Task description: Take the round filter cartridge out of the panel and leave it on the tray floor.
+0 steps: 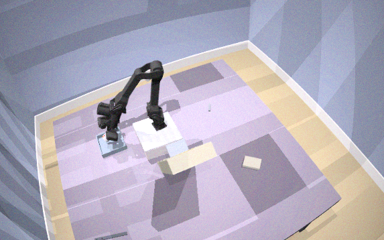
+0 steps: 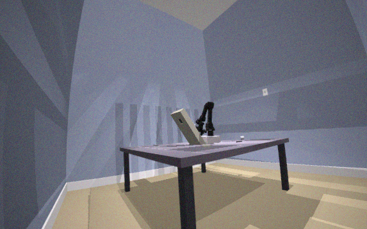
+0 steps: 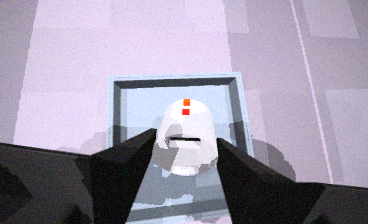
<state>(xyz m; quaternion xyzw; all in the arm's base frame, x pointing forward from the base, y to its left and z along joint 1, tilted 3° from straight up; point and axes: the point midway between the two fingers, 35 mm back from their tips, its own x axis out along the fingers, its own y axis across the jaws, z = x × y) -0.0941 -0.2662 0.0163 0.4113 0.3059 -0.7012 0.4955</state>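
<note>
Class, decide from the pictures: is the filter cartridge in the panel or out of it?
Out: the wrist view shows the white cartridge between the claw's fingers, framed by the blue tray.

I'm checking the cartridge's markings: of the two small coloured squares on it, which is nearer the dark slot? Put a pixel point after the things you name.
The red square (image 3: 185, 112); the other, orange, lies farther from the slot (image 3: 185, 139).
</note>
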